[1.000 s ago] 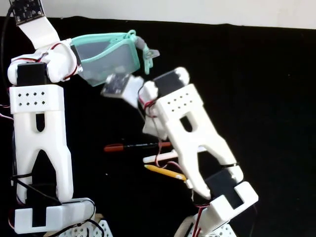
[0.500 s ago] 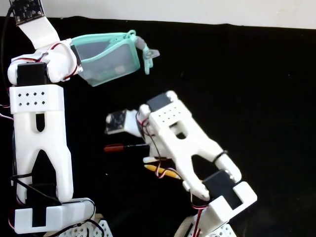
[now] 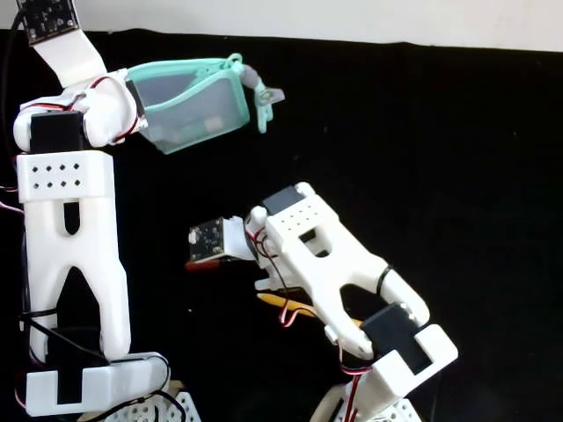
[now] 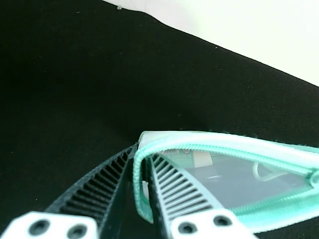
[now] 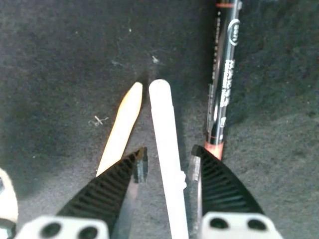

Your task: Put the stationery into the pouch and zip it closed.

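Note:
My left gripper (image 4: 141,181) is shut on one end of the teal clear-sided pouch (image 4: 224,169) and holds it up above the table (image 3: 189,105). The pouch's zip stands open, and something pale lies inside. My right gripper (image 5: 168,162) hangs open low over the black table. A white pen (image 5: 167,134) lies between its fingers. Just outside one finger is a yellow pencil (image 5: 122,127). A black pen with a red end (image 5: 224,74) lies outside the other. In the high view the red tip (image 3: 195,264) and the pencil (image 3: 295,308) peek out from under the right arm.
The table is covered in black cloth (image 3: 457,176), with a white wall strip along its far edge. The left arm's tall white frame (image 3: 70,264) stands at the left. A zip pull (image 3: 268,95) dangles from the pouch's free end.
The right arm has swung down from beside the raised pouch to just above the pens on the table. The left arm and pouch have stayed put.

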{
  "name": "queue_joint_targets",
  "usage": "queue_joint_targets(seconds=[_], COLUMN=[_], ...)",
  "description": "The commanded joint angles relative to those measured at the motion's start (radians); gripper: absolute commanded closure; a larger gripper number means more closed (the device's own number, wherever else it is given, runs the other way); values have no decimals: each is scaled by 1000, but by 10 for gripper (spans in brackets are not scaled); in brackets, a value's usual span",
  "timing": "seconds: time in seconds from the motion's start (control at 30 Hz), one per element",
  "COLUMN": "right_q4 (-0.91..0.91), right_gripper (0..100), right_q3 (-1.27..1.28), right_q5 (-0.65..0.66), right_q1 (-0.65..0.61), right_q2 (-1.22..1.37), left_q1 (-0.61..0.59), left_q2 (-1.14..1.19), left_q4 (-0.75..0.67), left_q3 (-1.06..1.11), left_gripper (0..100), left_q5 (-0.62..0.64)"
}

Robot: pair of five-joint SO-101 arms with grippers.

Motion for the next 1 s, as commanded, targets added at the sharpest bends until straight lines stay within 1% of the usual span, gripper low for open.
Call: queue_joint_targets(seconds=[0.0,0.13,0.33,0.47,0.6,0.63,0.8,0.9,0.97], right_q4=[-24,-25,-27,-84,-88,-88,-114,-150,-165], right_gripper=[857,857,857,857,858,868,988,990,990], right_q3=[1,1,-10,-5,-7,-5,-1,1,-1], right_q5=[17,17,15,11,11,11,5,-54,-66], right_q1=[-7,-25,-48,-45,-48,-48,-48,-44,-42], right_q2=[-42,-36,56,67,68,68,70,77,93], left_q1=[-10,-10,-10,-10,-10,-10,-10,-10,-10], left_q2=[-4,-4,-4,-4,-4,-4,-4,-4,-4], left_q4=[-17,-17,-17,-15,-15,-15,-15,-15,-15], left_q3=[-5,-5,-5,-5,-5,-5,-5,-5,-5], left_gripper=[993,993,993,993,993,993,993,993,993], left_q5=[2,2,2,2,2,2,2,2,2])
